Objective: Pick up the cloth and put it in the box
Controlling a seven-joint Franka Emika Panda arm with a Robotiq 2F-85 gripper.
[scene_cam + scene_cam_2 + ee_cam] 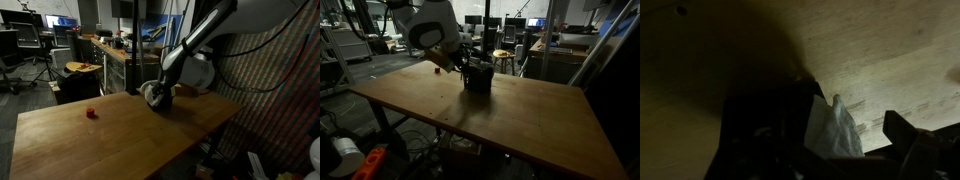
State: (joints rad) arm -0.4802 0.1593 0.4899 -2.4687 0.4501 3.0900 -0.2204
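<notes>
The white cloth (835, 130) stands bunched against the right wall of the dark box (760, 130) in the wrist view; I cannot tell whether it is inside or on the rim. My gripper (830, 150) is right above it, with the right finger (912, 135) apart from the cloth and the left finger lost in the dark. In both exterior views the gripper (155, 93) (460, 62) is low over the box (165, 102) (477, 78) on the wooden table (90, 140) (520, 120). A pale patch by the gripper looks like the cloth (150, 90).
A small red object (91, 114) lies on the table away from the box; it also shows in an exterior view (436, 69) beyond the gripper. Stools, desks and monitors stand behind the table. A patterned curtain (290, 90) hangs near the arm.
</notes>
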